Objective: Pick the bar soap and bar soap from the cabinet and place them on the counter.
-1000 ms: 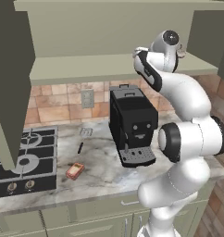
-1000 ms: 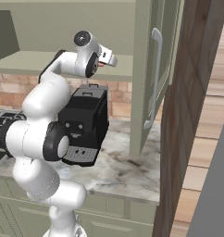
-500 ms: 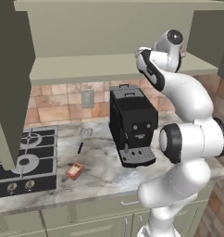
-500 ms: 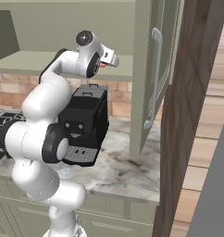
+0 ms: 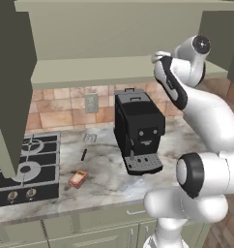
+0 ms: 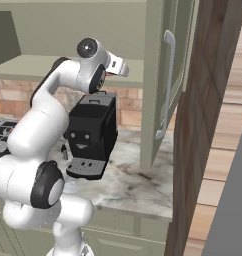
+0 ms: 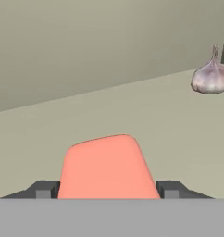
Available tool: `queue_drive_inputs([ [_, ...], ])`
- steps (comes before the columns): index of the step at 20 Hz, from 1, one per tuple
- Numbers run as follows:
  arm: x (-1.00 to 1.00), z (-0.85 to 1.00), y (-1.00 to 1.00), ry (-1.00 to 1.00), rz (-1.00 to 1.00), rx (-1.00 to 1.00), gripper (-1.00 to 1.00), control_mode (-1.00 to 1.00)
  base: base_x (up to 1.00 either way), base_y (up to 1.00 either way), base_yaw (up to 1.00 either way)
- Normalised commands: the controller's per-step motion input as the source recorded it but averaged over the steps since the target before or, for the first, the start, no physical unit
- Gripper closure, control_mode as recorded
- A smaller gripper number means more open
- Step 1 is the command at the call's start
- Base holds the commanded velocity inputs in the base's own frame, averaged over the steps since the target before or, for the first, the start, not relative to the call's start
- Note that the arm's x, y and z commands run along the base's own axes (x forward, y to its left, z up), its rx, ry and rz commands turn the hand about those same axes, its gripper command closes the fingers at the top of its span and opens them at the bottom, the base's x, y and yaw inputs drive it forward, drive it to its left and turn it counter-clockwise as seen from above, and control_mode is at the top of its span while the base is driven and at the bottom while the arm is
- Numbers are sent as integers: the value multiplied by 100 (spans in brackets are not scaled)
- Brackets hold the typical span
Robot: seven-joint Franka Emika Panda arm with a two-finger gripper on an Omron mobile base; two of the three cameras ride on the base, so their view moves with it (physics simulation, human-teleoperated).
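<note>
Simulated kitchen, seen from the robot's base and hand. White arm [image 5: 206, 111] reached up into the open sage-green cabinet [image 5: 104, 72]. In the hand view, coral-red bar soap [image 7: 107, 166] was held off the cabinet shelf [image 7: 169, 115], directly between the two dark fingertips [image 7: 42, 190] of the gripper [image 7: 107, 190]. Jaws stood wide, one tip at each side of the bar, right against its edges, holding it. Farther back on the shelf, toward the view's right, sat a pale garlic bulb [image 7: 211, 76], well apart. Below, on the marbled counter [image 5: 104, 174], lay the orange-brown bar soap [image 5: 78, 178] near the black hob [image 5: 24, 167], left of a black coffee machine [image 5: 138, 131].
</note>
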Motion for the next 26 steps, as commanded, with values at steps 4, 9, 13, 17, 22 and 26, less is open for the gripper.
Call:
queue_drive_inputs([
  [4, -85, 4, 0, -8, 0, 0, 100, -100, 0, 0, 0],
  [9, -88, 0, 0, -6, 0, 0, 100, -100, 0, 0, 0],
  [13, -80, 0, 0, 0, 0, 0, 100, -100, 0, 0, 0],
  [17, -65, 0, 0, 4, 0, 0, 100, -100, 0, 0, 0],
  [22, -55, -5, -5, 7, 0, 0, 100, -100, 0, 0, 0],
  [26, -55, -18, -13, 8, 0, 0, 100, -100, 0, 0, 0],
])
